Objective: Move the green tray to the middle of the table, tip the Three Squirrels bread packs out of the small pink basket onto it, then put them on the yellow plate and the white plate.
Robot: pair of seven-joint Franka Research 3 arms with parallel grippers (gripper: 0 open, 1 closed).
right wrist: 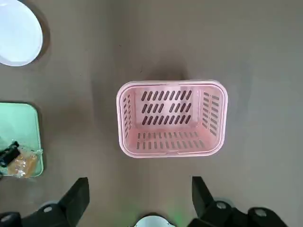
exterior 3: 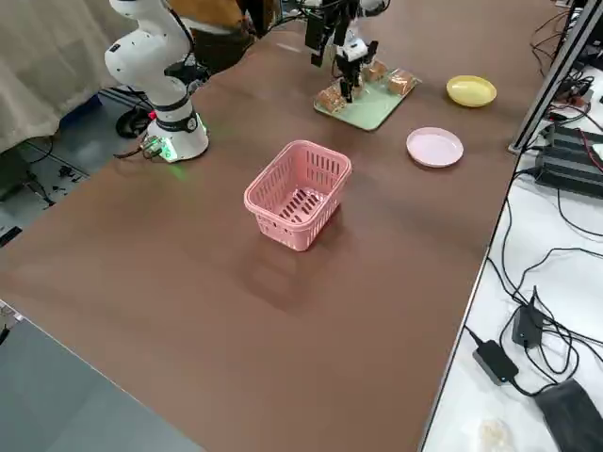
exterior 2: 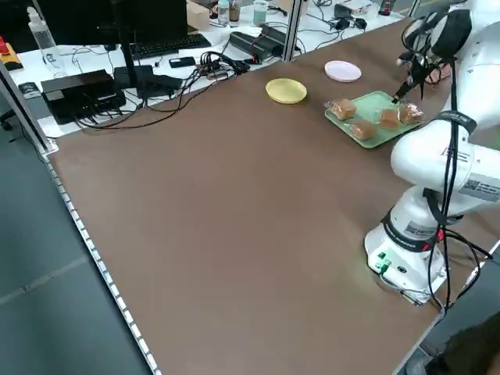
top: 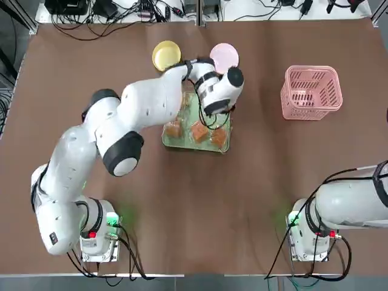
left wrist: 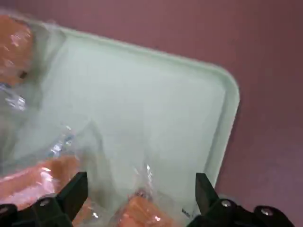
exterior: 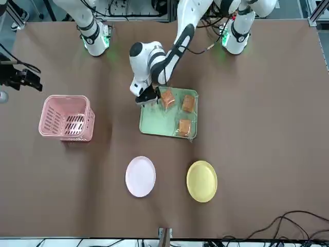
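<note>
Left end effector [left wrist: 137,198] wide, empty, low over green tray [top: 225,142] mid-tabletop [top: 182,200]; four bread packs [exterior: 188,103] on tray. Right end effector [right wrist: 139,201] wide, parked above upright pink basket [right wrist: 171,118]. Yellow plate [exterior: 201,180], white plate [exterior: 140,176] bare.

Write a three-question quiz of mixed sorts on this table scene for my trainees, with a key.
1. True or false: the small pink basket still holds bread packs.
2. Multiple choice: the left claw hangs open over A) the yellow plate, B) the green tray, C) the white plate.
3. Fill in: the number of bread packs lying on the tray is ____.

Key: 1 false, the basket stands upright and empty. 2 B, with nothing between the fingers. 3 four; both plates are bare. The right claw idles open, looking down on the basket.
</note>
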